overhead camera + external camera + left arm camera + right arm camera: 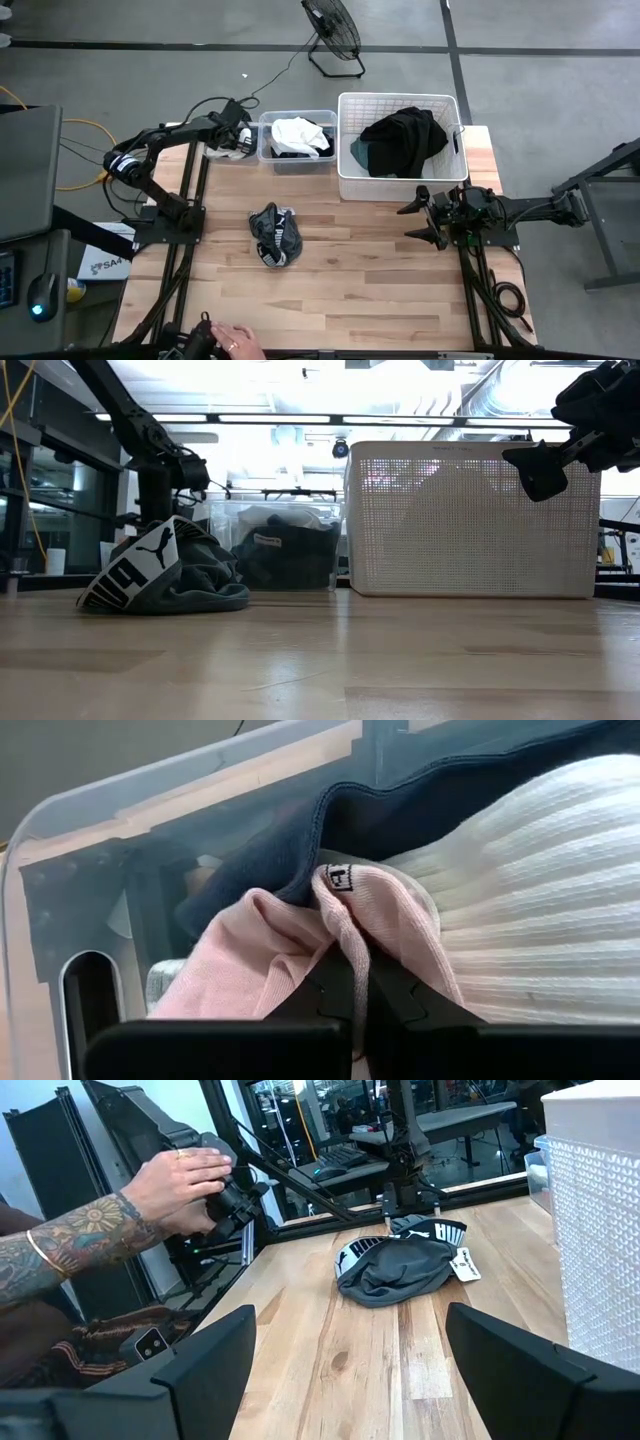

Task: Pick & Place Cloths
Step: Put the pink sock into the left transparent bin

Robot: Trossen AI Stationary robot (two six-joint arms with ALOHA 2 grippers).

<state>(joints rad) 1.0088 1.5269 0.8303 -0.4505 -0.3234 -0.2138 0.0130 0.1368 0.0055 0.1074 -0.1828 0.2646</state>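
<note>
A clear bin [297,158] at the table's far side holds white [540,890], navy [400,810] and pink [250,970] cloths. My left gripper [238,140] is at the bin's left end, shut on the pink cloth [355,970]. A grey-black garment with a white-lettered waistband [275,236] lies bunched on the table's middle [165,575] [400,1265]. Black and teal cloths [400,140] lie in the white basket [345,180]. My right gripper [428,215] hangs open above the table, near the basket's near right corner [560,455]. My left gripper pinches a raised fold of the pink cloth [345,935] between its two fingers [400,1005]. The fold stands up between the fingertips. The rest of the pink cloth lies slack against the navy and white ribbed cloths in the bin.
The white slatted basket [465,520] stands at the far right beside the clear bin [285,545]. A person's hand [235,340] is at the table's near edge, holding a dark device [225,1190]. Bare wood lies between the garment and my right gripper.
</note>
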